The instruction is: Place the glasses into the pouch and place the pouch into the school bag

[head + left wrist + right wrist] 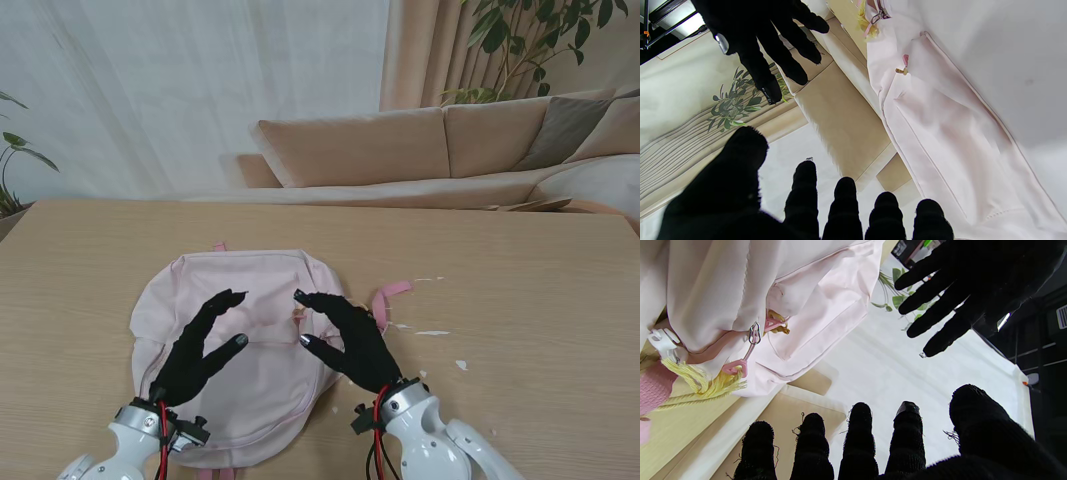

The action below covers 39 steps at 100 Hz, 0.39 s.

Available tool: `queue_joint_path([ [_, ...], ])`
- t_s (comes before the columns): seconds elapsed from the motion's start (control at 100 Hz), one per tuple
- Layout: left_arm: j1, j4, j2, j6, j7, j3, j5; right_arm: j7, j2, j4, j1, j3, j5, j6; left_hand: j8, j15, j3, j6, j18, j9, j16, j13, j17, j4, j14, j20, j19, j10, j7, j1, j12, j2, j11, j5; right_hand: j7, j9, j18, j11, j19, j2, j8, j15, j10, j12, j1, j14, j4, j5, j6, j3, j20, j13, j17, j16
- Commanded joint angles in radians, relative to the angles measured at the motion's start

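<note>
Wood-grain table (80, 260) carries everything, with a beige sofa (420, 145) beyond its far edge. Lying flat near the table's near edge is the pale pink school bag (265, 275), its long axis running from me toward the sofa; a small pink loop (219, 246) at its far end points that way, and a pink strap (392, 294) sticks out at the bag's right side. No brand, label or writing can be read on the bag. Glasses and pouch cannot be made out in any view.

Over the bag's middle hover two black-gloved hands. The left hand (200, 345) has its fingers spread and straight, holding nothing; the right hand (350, 335) is likewise splayed and empty, and their fingertips stand apart from each other.

At the bag's right side, the right wrist view shows a metal zipper slider (754, 333) with a pink pull (735, 366), beside a yellow tassel (706, 383).
</note>
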State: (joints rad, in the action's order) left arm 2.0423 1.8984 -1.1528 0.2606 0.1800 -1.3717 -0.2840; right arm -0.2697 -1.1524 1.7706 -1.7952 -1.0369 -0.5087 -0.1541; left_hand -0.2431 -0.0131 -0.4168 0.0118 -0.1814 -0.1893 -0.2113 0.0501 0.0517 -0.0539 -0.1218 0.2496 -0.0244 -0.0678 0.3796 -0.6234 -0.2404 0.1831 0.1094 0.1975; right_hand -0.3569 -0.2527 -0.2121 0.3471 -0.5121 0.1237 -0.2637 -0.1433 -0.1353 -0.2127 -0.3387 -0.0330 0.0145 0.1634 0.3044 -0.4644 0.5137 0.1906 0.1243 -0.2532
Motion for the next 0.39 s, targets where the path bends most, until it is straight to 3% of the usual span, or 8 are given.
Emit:
queue_joint_path([
  [0.0,0.011,0.009,-0.003,0.004,-0.02,0.001,0.005,0.005,-0.005,0.01,-0.008,0.005,-0.002,0.003,0.009,0.018,0.009,0.048,0.051,0.034,0.021,-0.022,-0.003,-0.017,0.044,-0.025,0.027,0.042,-0.02,0.035,0.01,-0.029,-0.016,0.0,0.021,0.035,0.045,-0.015,0.025,-0.014,0.013,0.018,-0.034,0.009,0.02,0.061,-0.011,-0.022,-0.004,0.018,0.016,-0.036,0.01,0.016],
  [0.38,0.011,0.012,-0.001,0.004,-0.033,-0.003,0.011,0.014,-0.004,0.005,-0.002,0.009,0.0,0.017,0.009,0.017,0.011,0.057,0.053,0.033,0.028,-0.023,-0.003,-0.017,0.046,-0.039,0.026,0.04,-0.022,0.031,0.007,-0.03,-0.01,0.0,0.012,0.037,0.043,-0.015,0.03,-0.014,0.01,0.017,-0.032,0.009,0.019,0.06,-0.008,-0.018,-0.006,0.021,0.034,-0.034,0.008,0.015],
])
